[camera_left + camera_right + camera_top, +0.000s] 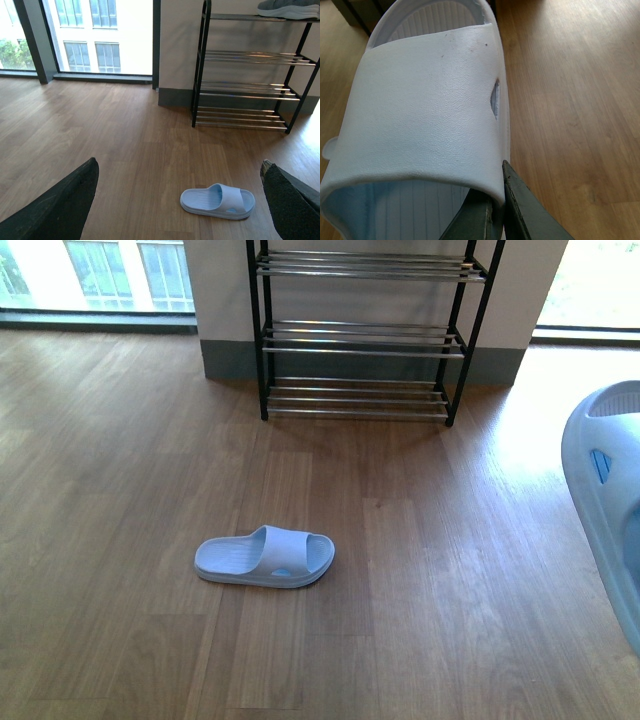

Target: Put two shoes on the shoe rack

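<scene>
One pale blue slide sandal (265, 558) lies flat on the wood floor in front of the shoe rack (360, 335), which stands against the wall with black frame and chrome bars. From the left wrist, the same sandal (218, 201) lies between and beyond the wide-open fingers of my left gripper (179, 165), apart from them. A grey sneaker (290, 7) rests on an upper shelf of the rack (250, 90). My right gripper (497, 210) is shut on the strap edge of the second pale blue slide sandal (425, 115), held above the floor; it fills the front view's right edge (605, 500).
A grey baseboard (225, 360) runs under the wall behind the rack. Floor-height windows (100, 35) stand to the left, with a dark window post (35, 45). Wood floor (120, 490) stretches between me and the rack.
</scene>
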Controlling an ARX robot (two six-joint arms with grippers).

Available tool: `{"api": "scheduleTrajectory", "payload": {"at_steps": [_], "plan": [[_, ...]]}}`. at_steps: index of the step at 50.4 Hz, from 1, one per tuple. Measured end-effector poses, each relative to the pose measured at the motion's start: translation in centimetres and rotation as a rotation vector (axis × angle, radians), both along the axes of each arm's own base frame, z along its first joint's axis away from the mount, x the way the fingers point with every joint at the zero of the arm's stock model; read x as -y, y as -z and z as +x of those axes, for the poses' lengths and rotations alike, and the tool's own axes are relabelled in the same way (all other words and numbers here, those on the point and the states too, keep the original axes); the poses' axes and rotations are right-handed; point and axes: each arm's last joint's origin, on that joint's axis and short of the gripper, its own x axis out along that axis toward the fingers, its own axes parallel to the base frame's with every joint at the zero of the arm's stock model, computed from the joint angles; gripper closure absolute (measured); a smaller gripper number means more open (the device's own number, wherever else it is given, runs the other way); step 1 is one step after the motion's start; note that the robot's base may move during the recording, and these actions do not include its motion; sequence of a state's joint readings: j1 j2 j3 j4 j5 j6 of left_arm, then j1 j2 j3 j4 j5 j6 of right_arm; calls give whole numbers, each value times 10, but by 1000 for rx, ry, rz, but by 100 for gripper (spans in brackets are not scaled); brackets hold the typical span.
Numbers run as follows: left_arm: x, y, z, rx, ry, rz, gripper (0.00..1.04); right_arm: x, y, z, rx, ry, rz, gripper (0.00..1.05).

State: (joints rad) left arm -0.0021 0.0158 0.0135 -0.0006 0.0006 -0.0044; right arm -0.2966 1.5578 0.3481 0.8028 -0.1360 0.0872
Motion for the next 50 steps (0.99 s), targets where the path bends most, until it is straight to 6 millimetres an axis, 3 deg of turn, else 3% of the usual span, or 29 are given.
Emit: {"api": "scheduleTrajectory", "payload": {"at_steps": [50], "plan": [[0, 0, 0, 0, -1, 0, 9, -2, 0, 0, 1, -13, 2, 103]]}}
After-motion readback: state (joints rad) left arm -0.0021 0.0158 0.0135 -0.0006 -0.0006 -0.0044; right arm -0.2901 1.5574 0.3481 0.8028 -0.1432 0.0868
